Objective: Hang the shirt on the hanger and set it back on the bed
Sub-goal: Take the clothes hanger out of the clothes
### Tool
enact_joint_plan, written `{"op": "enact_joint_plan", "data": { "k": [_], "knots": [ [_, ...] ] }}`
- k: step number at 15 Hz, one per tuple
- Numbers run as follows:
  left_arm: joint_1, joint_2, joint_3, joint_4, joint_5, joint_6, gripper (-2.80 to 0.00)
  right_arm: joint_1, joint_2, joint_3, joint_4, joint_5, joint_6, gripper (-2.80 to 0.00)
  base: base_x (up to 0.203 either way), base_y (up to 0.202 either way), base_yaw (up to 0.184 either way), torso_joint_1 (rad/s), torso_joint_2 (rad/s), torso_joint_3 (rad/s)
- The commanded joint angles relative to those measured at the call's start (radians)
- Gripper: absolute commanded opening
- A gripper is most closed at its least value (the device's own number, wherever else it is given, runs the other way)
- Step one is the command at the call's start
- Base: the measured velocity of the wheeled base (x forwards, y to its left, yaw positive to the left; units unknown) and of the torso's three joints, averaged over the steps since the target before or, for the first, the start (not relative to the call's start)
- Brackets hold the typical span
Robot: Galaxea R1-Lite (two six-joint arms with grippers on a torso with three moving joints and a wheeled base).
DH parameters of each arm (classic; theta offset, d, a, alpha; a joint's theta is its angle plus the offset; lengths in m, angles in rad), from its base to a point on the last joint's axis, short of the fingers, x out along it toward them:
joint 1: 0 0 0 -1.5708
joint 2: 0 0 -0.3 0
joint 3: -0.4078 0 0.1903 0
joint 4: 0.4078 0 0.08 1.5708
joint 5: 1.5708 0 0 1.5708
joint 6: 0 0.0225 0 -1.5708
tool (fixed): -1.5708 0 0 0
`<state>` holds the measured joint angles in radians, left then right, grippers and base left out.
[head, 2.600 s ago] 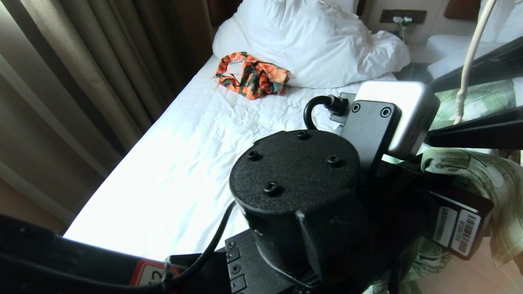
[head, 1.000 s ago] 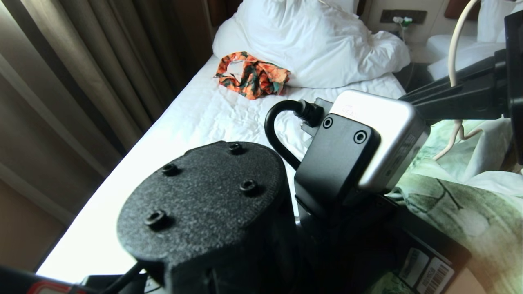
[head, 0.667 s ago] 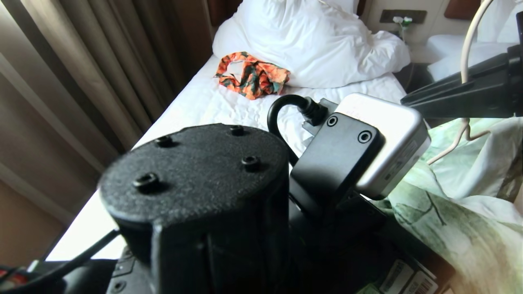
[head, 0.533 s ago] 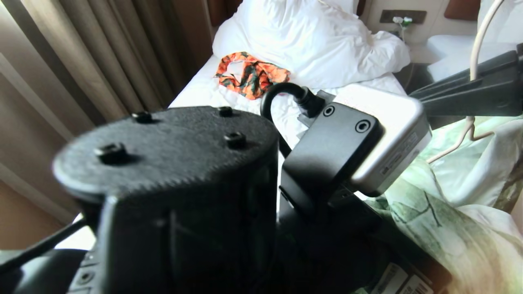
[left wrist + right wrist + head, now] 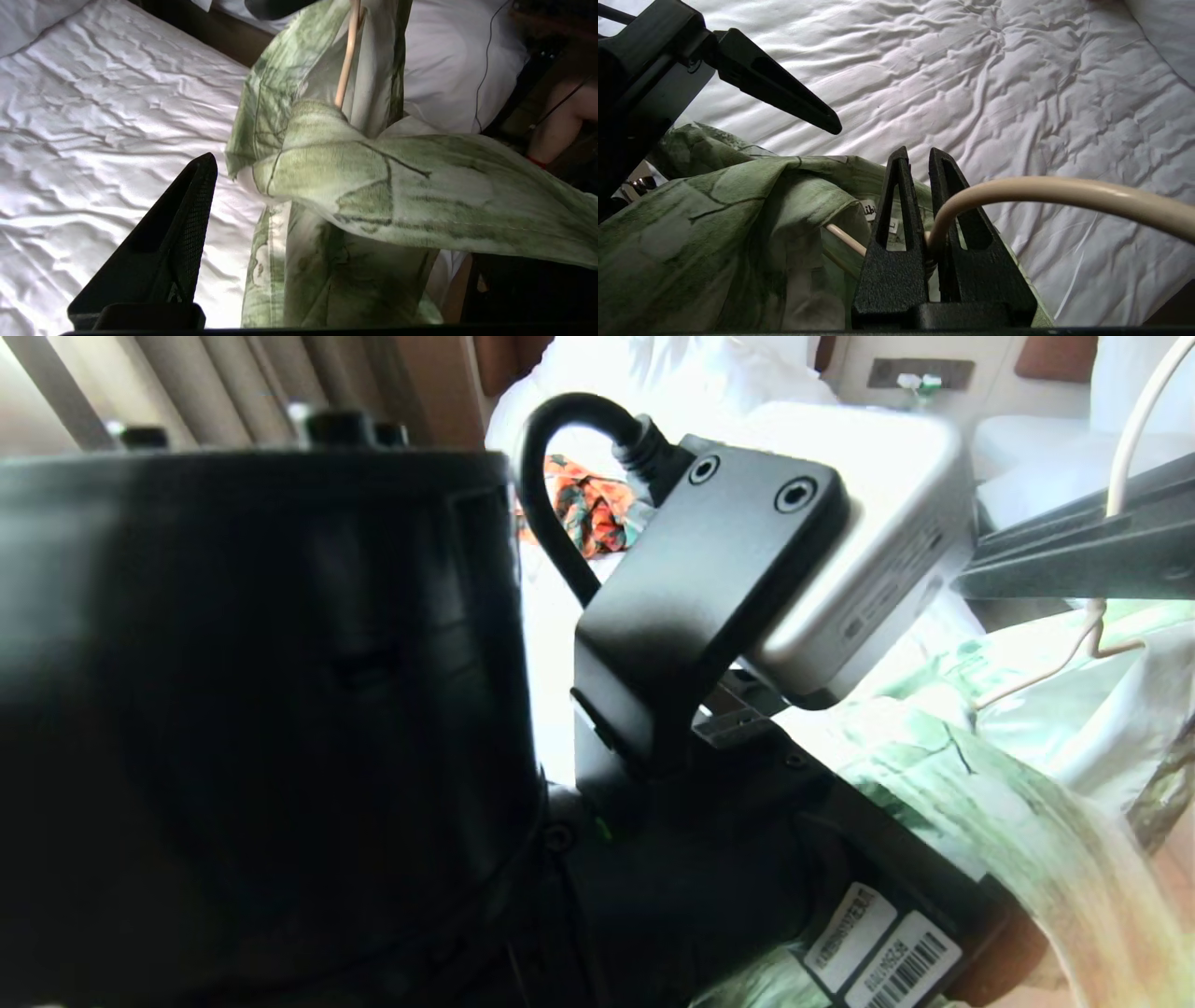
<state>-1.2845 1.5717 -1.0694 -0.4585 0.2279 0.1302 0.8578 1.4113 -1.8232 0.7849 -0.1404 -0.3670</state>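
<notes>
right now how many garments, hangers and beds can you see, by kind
garments: 2, the green shirt and the orange patterned garment
hangers: 1, the cream hanger, clamped in the right pincer
beds: 2, the bed under the shirt and a second white bed beyond it
total: 5

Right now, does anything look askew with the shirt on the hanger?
Yes. The shirt sits bunched and lopsided on the hanger, one fold jutting sideways instead of draping. Right gripper pinches the hanger's neck above the bed; left gripper is open with one finger under the cloth, holding nothing.
</notes>
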Motion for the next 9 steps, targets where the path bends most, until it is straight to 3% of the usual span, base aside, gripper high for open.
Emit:
{"op": "enact_joint_plan", "data": {
  "k": [1, 4, 9],
  "knots": [
    [0.001, -0.021, -0.017, 0.051, 0.004, 0.002, 0.0, -0.016, -0.002, 0.0, -0.018, -0.001, -0.003, -2.8, 0.0, 0.0, 0.0, 0.0, 0.0, 0.0],
    [0.022, -0.074, -0.047, 0.18, 0.006, 0.002, 0.0, -0.022, 0.0, -0.001, -0.039, -0.001, -0.003, -2.8, 0.0, 0.0, 0.0, 0.0, 0.0, 0.0],
    [0.117, -0.136, -0.063, 0.201, 0.019, 0.012, 0.0, -0.048, 0.002, 0.0, -0.059, 0.003, 0.01, -2.8, 0.0, 0.0, 0.0, 0.0, 0.0, 0.0]
  ]
}}
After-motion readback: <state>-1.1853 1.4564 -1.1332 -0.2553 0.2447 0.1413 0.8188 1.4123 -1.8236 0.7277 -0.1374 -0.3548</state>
